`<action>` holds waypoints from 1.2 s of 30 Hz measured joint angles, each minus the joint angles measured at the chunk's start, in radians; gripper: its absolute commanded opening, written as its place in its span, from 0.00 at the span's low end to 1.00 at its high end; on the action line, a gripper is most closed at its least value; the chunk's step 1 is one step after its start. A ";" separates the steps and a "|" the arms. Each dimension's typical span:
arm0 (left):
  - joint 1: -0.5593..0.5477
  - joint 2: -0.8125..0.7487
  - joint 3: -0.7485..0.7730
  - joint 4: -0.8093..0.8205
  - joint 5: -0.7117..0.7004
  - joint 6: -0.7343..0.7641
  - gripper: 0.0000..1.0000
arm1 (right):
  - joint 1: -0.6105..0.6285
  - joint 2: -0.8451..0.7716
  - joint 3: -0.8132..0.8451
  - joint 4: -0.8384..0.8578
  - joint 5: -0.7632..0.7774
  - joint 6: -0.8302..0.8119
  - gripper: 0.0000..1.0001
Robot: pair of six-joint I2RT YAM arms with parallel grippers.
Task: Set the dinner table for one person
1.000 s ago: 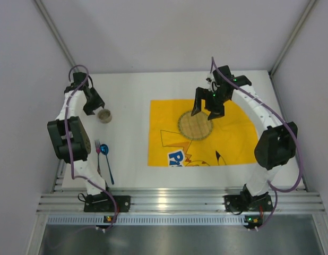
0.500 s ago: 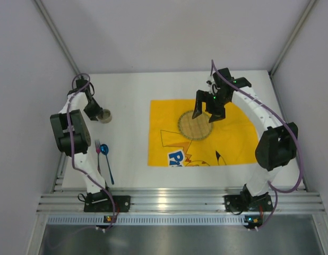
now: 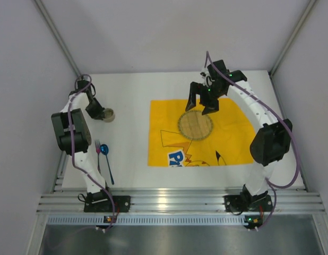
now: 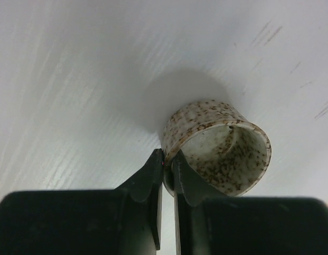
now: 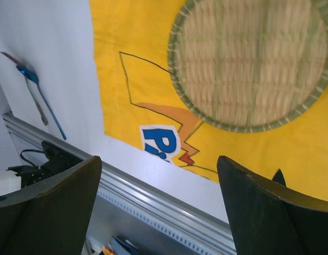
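A wide strip of bare bench [image 3: 129,133] runs between the speckled cup [image 3: 108,115] and the yellow placemat [image 3: 235,143], open down to the near rail [image 3: 174,202]. At its left edge the fork [image 3: 97,152] and spoon [image 3: 107,166] lie side by side. The left end effector [image 4: 167,161], pinched on the cup's rim, crowds the far-left corner. The right end effector [image 3: 199,109] hangs spread wide above the far edge of the woven mat [image 3: 195,127], barring that approach.

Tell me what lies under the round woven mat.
The yellow placemat lies under the woven mat, itself on the white table. Whatever print sits beneath the mat is covered.
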 measured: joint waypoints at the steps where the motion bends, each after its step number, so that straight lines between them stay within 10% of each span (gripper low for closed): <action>1: -0.005 0.000 0.000 -0.001 0.007 0.001 0.00 | 0.014 0.026 0.049 -0.001 -0.010 0.003 0.90; 9: -0.205 -0.039 0.071 -0.045 0.014 0.025 0.00 | 0.191 0.251 0.424 0.031 -0.126 0.035 0.86; 19: -0.597 -0.202 0.112 -0.098 0.026 -0.003 0.00 | 0.272 0.353 0.441 0.026 -0.173 0.037 0.79; 36: -0.702 -0.309 0.154 -0.225 -0.090 -0.040 0.00 | 0.251 0.306 0.274 0.068 -0.188 0.034 0.73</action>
